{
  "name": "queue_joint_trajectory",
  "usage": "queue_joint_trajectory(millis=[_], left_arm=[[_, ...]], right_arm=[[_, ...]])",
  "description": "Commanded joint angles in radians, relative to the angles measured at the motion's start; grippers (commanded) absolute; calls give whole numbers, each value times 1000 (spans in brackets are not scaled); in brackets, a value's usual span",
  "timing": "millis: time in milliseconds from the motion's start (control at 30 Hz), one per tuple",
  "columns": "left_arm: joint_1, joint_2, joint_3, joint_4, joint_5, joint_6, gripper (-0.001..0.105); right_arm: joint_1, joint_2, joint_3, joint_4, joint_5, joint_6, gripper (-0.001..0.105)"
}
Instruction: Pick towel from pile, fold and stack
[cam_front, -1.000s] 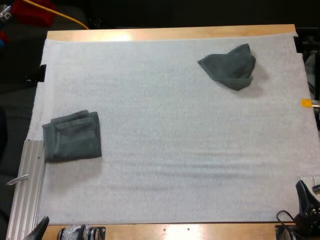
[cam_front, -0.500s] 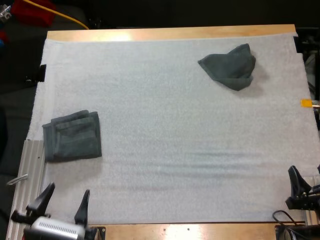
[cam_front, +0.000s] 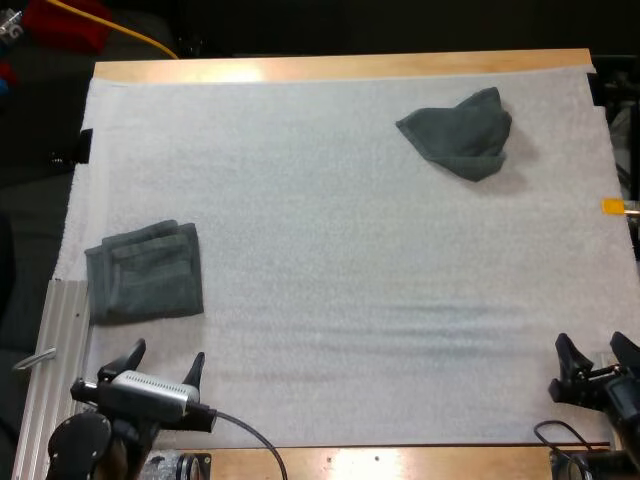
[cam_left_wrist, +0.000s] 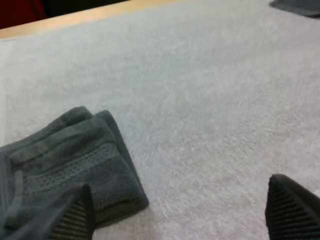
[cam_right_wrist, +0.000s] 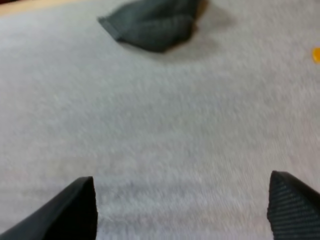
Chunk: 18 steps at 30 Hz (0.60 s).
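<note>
Mat (cam_front: 380, 420) edge now under left hand (cam_front: 166, 351), right hand (cam_front: 592, 342); both advanced.

High cam overhead, wrist cams low, fwd, sharing mat (cam_front: 350, 250)

light: even, bright on mat (cam_front: 350, 280) | shadow: soft, beside crumpled towel (cam_front: 458, 132) | glare: table (cam_front: 230, 70) far edge

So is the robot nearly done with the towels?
One folded towel lies on the left. Nothing is in hand: both jaws are open and empty. The crumpled towel at the far right is left to pick, fold and stack.
</note>
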<state>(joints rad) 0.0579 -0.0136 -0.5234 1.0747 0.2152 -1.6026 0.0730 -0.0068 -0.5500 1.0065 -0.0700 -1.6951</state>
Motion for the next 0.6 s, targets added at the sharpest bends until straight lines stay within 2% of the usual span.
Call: queue_joint_trajectory(millis=[0,567], left_arm=[[1,-136,-3,-38,0,-1,69],[-5,-137,-2,-41,0,-3,69]], right_arm=[[-3,-46,4,-1,7,-13,69],[-3,-46,29,13,7,-7,69]])
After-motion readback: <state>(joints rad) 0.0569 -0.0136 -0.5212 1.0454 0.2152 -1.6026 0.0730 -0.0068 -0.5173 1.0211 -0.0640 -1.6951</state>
